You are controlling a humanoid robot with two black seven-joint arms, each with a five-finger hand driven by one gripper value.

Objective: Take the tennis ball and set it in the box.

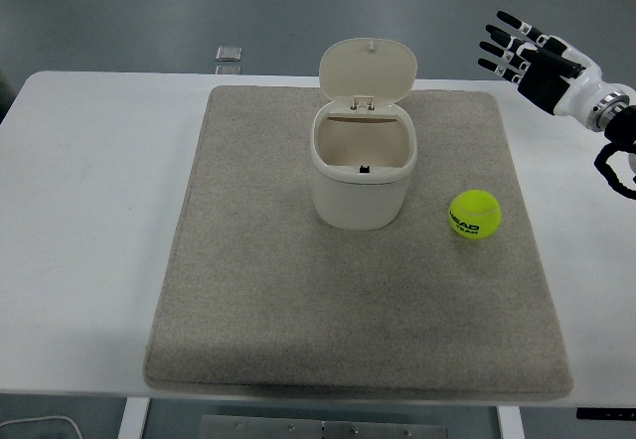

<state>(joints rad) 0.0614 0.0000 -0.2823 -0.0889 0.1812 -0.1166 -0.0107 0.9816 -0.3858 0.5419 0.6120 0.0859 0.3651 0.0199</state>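
Right hand (525, 54) is up at the far right, above the desk's (89, 211) back corner, fingers spread, holding nothing. Left hand not in view. Tennis ball (475, 215) sits on the grey mat (258, 310), right side, just beside the box (362, 166) but not touching it. Box is a cream bin near mat centre, hinged lid (368, 70) flipped up and back, mouth open, nothing visible inside apart from a small dark mark at the inner front wall. Small silvery object (229, 54) lies off the desk, behind its back edge, beyond the mat's far left corner, too small to identify. Step looks like pre-grasp approach: ball not yet touched, hand well apart from it. Next move calls for coming down and toward the near side over the ball, closing around it from above, lifting, then shifting left over the open mouth while staying clear of the raised lid.
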